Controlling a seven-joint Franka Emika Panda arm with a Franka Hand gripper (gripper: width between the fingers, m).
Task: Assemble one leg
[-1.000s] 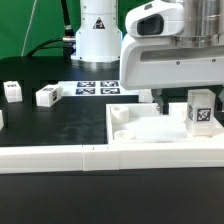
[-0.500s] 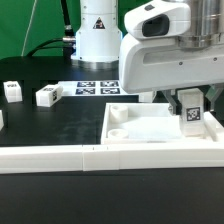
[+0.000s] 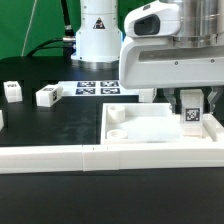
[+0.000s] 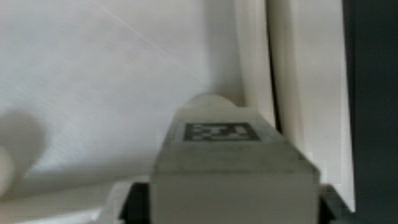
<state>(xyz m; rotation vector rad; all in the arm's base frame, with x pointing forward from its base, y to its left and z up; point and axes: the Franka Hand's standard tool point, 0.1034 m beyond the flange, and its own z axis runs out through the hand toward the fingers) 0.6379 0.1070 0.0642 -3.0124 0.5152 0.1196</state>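
Observation:
My gripper point(image 3: 190, 104) is shut on a leg point(image 3: 191, 117), a small white block with a black-and-white tag facing the camera. It holds the leg upright at the near right corner of the large white square tray-like part point(image 3: 135, 141), low over its floor. In the wrist view the leg point(image 4: 222, 165) fills the space between the dark fingers point(image 4: 132, 203), with its tag on top, right beside the tray's raised rim point(image 4: 295, 80). Whether the leg touches the tray floor is hidden. Two more legs point(image 3: 12, 91) point(image 3: 47, 95) lie on the black table at the exterior view's left.
The marker board point(image 3: 97, 87) lies behind the tray near the robot base point(image 3: 97, 35). A long white border strip point(image 3: 70, 158) runs along the table's front edge. A round peg point(image 3: 117, 116) stands inside the tray at its left corner.
The leg has shifted toward the exterior view's left, with the gripper fingers now closed on it.

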